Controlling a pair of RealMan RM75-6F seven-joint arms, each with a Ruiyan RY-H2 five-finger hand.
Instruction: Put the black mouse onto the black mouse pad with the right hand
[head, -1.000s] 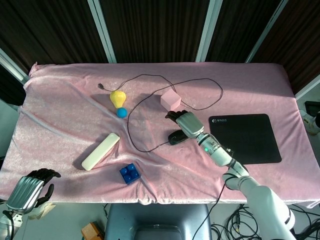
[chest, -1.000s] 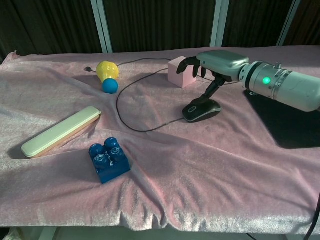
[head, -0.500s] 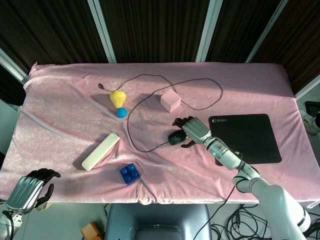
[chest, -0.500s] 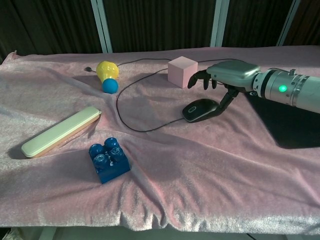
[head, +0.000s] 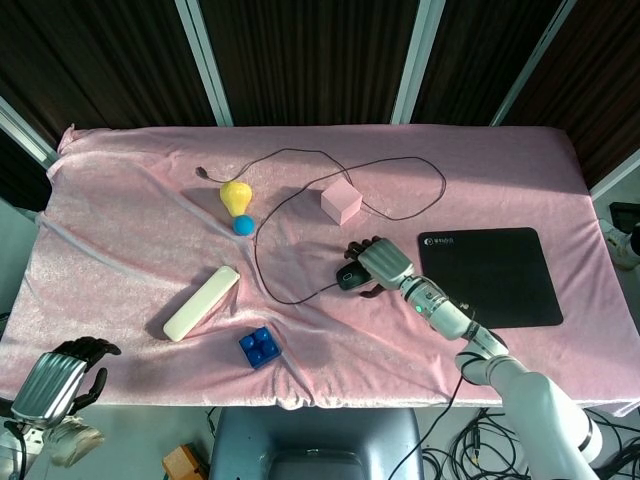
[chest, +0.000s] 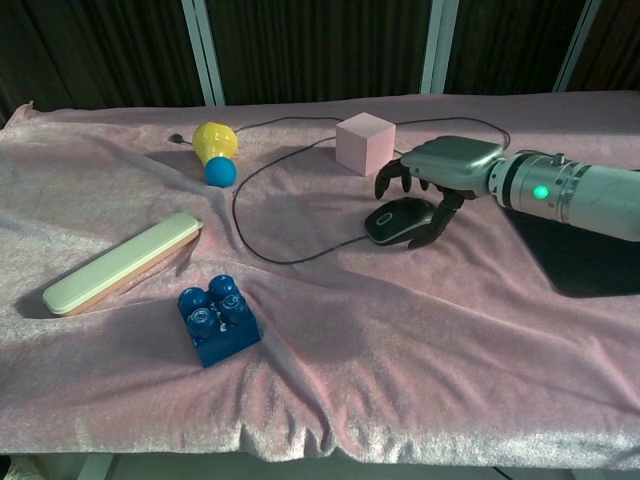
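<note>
- Down at the near left corner, off the table, the left hand hangs with its dark fingers curled in and nothing in them.
- Next comes the blue toy block, near the front edge of the pink cloth.
- Left of it lies a long cream box, set at a slant.
- Farther in, the black mouse sits on the cloth, left of the black mouse pad and not on it.
- The right hand is over the mouse, with its fingers bent down around both sides. I cannot tell if they squeeze it.
- The mouse cord loops away across the cloth.
- A pink cube stands just behind the hand.
- Far back on the left is a yellow and blue toy.
</note>
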